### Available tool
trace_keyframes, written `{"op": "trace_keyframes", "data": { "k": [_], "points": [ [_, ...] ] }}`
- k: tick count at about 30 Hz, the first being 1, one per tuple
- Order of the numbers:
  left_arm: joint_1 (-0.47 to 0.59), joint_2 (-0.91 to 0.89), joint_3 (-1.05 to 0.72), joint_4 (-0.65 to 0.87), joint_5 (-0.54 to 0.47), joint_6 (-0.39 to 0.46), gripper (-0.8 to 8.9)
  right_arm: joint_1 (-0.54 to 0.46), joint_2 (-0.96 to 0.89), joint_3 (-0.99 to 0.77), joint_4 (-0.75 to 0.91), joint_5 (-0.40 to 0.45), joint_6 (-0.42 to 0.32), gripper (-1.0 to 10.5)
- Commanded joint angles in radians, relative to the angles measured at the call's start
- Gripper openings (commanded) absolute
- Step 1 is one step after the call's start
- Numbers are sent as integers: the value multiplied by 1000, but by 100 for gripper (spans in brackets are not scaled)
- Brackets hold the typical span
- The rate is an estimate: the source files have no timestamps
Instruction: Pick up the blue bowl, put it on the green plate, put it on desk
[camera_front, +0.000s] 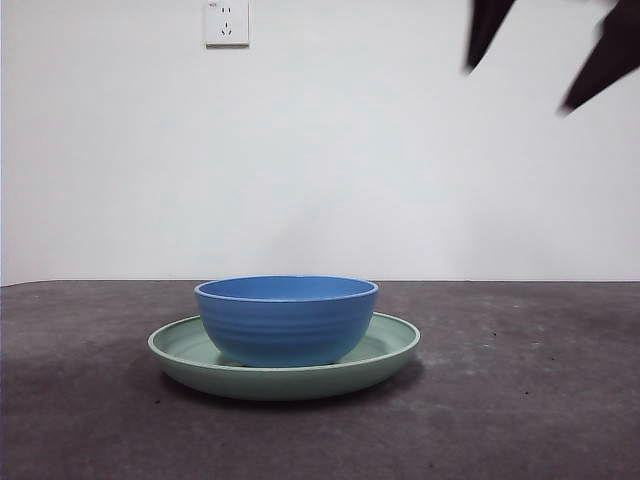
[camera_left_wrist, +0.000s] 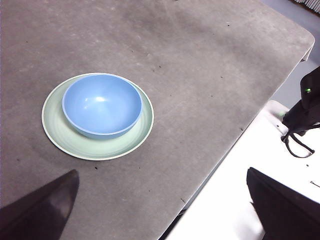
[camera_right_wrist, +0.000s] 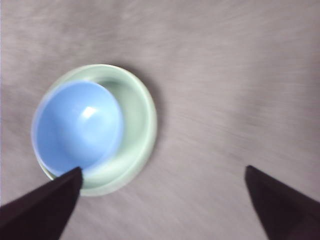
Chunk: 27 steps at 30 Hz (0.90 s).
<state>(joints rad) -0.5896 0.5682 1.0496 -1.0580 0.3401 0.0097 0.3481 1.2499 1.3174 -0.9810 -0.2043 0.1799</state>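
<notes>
The blue bowl (camera_front: 286, 320) sits upright inside the green plate (camera_front: 385, 345), which rests on the desk (camera_front: 520, 400). In the right wrist view, which is motion-blurred, the blue bowl (camera_right_wrist: 77, 127) and the green plate (camera_right_wrist: 137, 120) lie below my right gripper (camera_right_wrist: 162, 169), which is open and empty. In the front view its two black tips hang high, to the upper right of the bowl, as the right gripper (camera_front: 516, 90). My left gripper (camera_left_wrist: 162, 171) is open and empty. It looks down from well above at the bowl (camera_left_wrist: 101, 105) on the plate (camera_left_wrist: 65, 135).
A white wall with a socket (camera_front: 226, 22) stands behind the desk. In the left wrist view the desk's edge (camera_left_wrist: 235, 137) borders a white surface (camera_left_wrist: 225, 210), and a black device with a green light (camera_left_wrist: 306, 102) sits at the side.
</notes>
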Motion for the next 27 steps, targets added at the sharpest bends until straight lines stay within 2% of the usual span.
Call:
{"op": "trace_keyframes", "data": {
  "k": [1, 11, 16, 27],
  "points": [
    [-6, 5, 11, 11, 4, 1, 562, 8, -109, 21, -76, 24, -60, 605],
    [-6, 5, 11, 11, 4, 1, 561, 10, -407, 16, -389, 21, -134, 604],
    [-6, 5, 11, 11, 4, -3, 559, 10, -526, 10, -430, 16, -135, 603],
    [-6, 5, 11, 10, 4, -3, 553, 10, -625, 10, -430, -107, -110, 600]
  ]
}}
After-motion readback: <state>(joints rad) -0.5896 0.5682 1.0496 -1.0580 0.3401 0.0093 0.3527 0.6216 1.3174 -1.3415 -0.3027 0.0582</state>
